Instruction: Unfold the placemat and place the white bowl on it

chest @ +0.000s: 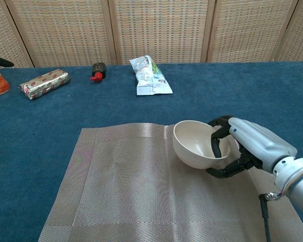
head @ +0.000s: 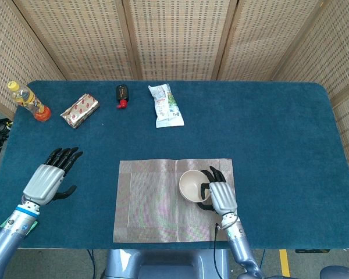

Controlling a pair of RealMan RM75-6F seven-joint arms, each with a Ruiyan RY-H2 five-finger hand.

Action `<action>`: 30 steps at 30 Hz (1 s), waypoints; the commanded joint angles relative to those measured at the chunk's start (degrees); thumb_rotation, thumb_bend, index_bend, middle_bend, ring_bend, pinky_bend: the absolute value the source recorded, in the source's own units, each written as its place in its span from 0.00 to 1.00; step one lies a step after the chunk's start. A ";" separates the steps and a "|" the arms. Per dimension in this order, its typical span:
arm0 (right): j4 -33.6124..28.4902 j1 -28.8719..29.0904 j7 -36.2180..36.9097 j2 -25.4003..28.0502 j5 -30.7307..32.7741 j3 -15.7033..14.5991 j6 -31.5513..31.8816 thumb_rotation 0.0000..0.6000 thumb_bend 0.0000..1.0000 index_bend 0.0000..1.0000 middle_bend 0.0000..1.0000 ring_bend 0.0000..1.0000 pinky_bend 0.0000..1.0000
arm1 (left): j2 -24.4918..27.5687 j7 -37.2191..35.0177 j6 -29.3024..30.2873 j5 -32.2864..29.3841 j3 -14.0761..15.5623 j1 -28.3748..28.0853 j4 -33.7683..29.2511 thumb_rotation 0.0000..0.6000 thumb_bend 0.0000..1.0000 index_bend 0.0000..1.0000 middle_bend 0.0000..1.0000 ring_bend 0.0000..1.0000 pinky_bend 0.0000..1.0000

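The woven grey placemat (head: 157, 203) (chest: 126, 191) lies unfolded and flat at the near middle of the blue table. My right hand (head: 219, 196) (chest: 252, 146) grips the white bowl (head: 191, 185) (chest: 194, 143) by its right rim, fingers hooked inside and thumb below. The bowl is over the mat's right half, tilted; whether it touches the mat I cannot tell. My left hand (head: 46, 179) holds nothing and hovers with fingers spread over the table, left of the mat. In the chest view only a dark fingertip of that hand shows at the far left edge.
Along the far side of the table (head: 279, 128) are a small yellow-capped bottle (head: 28, 102), a foil-wrapped bar (head: 79, 110) (chest: 44, 83), a black and red object (head: 122, 95) (chest: 97, 71) and a white snack packet (head: 165, 104) (chest: 149, 75).
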 commanded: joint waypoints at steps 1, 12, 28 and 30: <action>-0.97 -0.61 0.12 0.17 -0.37 -0.54 0.55 1.00 0.43 0.75 0.28 0.00 0.15 | 0.03 0.15 0.14 0.18 0.03 0.04 -0.15 1.00 0.32 0.00 0.00 0.00 0.00; -2.37 -2.11 -0.99 -0.11 -0.78 -2.08 1.27 1.00 0.41 0.73 0.24 0.00 0.13 | 0.53 0.45 0.94 0.46 -0.04 0.45 -0.71 1.00 0.32 0.00 0.00 0.00 0.00; -5.55 -3.58 -4.63 3.27 1.23 -2.95 0.56 1.00 0.23 0.29 0.00 0.00 0.00 | 0.63 1.03 0.70 0.08 -0.14 0.50 -0.85 1.00 0.32 0.00 0.00 0.00 0.00; -6.26 -3.96 -5.46 4.31 1.51 -3.16 0.83 1.00 0.22 0.23 0.00 0.00 0.00 | 0.72 1.09 0.75 0.03 -0.18 0.54 -0.95 1.00 0.32 0.00 0.00 0.00 0.00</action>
